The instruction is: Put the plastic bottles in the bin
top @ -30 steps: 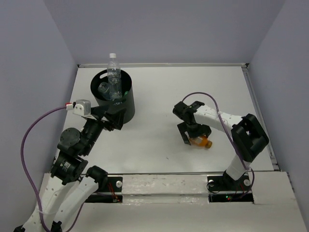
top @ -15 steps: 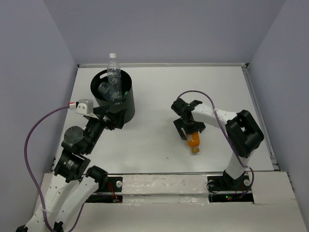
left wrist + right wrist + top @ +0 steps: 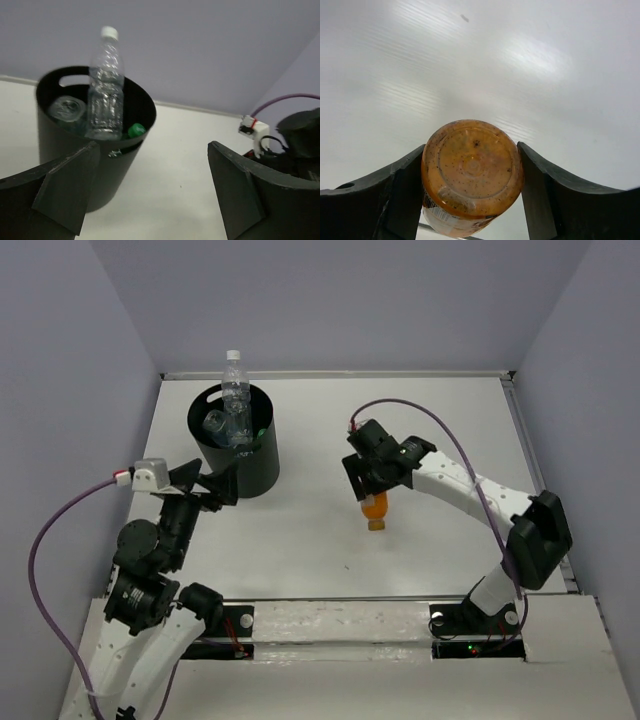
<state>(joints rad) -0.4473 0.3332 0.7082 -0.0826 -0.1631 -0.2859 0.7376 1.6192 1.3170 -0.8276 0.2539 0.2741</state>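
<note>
My right gripper point(image 3: 372, 492) is shut on the orange bottle point(image 3: 375, 509), which hangs cap-down above the table's middle. From the right wrist I look at the orange bottle's point(image 3: 472, 170) base, squeezed between both fingers point(image 3: 400, 195). The black bin point(image 3: 258, 465) stands at the back left. A clear bottle point(image 3: 236, 400) stands upright in it, poking above the rim. A second clear bottle point(image 3: 67, 107) and a green one point(image 3: 135, 130) lie inside. My left gripper point(image 3: 205, 485) is open and empty, high beside the bin's point(image 3: 60, 165) near side.
The walls of the enclosure surround the white table point(image 3: 430, 430). A raised rail point(image 3: 535, 470) runs along the right edge. The right arm's wrist and purple cable point(image 3: 290, 97) show at the right of the left wrist view.
My right gripper closed on the orange bottle, lifted it off the table and carried it left and back toward the bin. My left arm drew back to the left, away from the bin.
</note>
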